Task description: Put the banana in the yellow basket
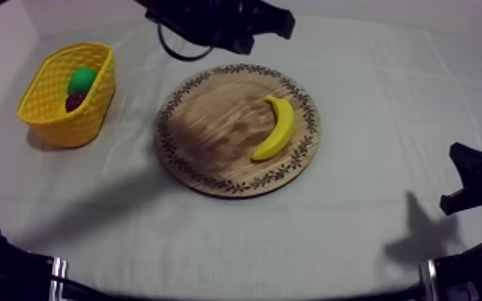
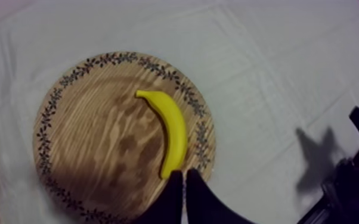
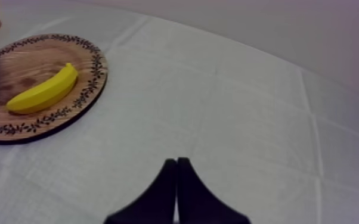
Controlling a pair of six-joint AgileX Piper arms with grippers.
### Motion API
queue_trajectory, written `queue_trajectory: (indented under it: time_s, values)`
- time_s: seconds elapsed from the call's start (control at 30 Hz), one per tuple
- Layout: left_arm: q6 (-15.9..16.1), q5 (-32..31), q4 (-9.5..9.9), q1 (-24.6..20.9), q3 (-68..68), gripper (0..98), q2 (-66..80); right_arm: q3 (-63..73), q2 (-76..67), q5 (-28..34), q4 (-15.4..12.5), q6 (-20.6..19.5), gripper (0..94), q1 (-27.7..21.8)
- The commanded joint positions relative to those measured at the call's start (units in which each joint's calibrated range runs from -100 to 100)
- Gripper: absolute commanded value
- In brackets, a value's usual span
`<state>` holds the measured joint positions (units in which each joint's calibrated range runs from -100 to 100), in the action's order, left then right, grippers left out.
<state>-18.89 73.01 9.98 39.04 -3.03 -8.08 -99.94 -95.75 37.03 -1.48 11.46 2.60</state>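
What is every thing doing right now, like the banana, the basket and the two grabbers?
banana: lying flat on the wooden board, not held.
wooden board: flat on the cloth, near its middle.
yellow basket: upright, with two fruits inside.
pear: in the basket.
dark red fruit: in the basket beside the pear; kind unclear.
left gripper: shut on nothing, high above the table.
right gripper: shut on nothing, over bare cloth.

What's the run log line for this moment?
banana: on wooden board | yellow basket: apart from board | left end effector: shut, high above table | right end effector: shut, over cloth
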Motion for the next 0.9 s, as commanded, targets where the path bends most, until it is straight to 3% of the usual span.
queue_trajectory:
  time_s: [0.0, 0.37, 0.73, 0.8, 0.87]
  values:
    - [-0.64, 0.34, -0.11, -0.09, -1.19, 0.0, -2.6, 0.05, 0.0, -0.01, -0.01, -0.05, 0.3, 0.0]
    - [-3.69, 2.13, -1.01, -0.04, -5.85, 0.0, -9.51, 0.05, 0.0, -0.01, -0.01, -0.05, 0.3, 0.0]
    - [-2.97, 2.56, -1.97, -0.06, -7.78, 0.8, -10.8, 0.05, 0.0, -0.01, -0.01, -0.05, 0.3, 0.0]
    - [-3.11, 2.51, -2.05, -0.09, -7.46, 7.5, -10.75, 0.05, 0.0, -0.01, -0.01, -0.05, 0.3, 0.0]
    - [-3.33, 2.51, -2.16, -0.17, -6.87, 20.9, -10.7, 0.05, 0.0, -0.01, -0.01, -0.05, 0.3, 0.0]
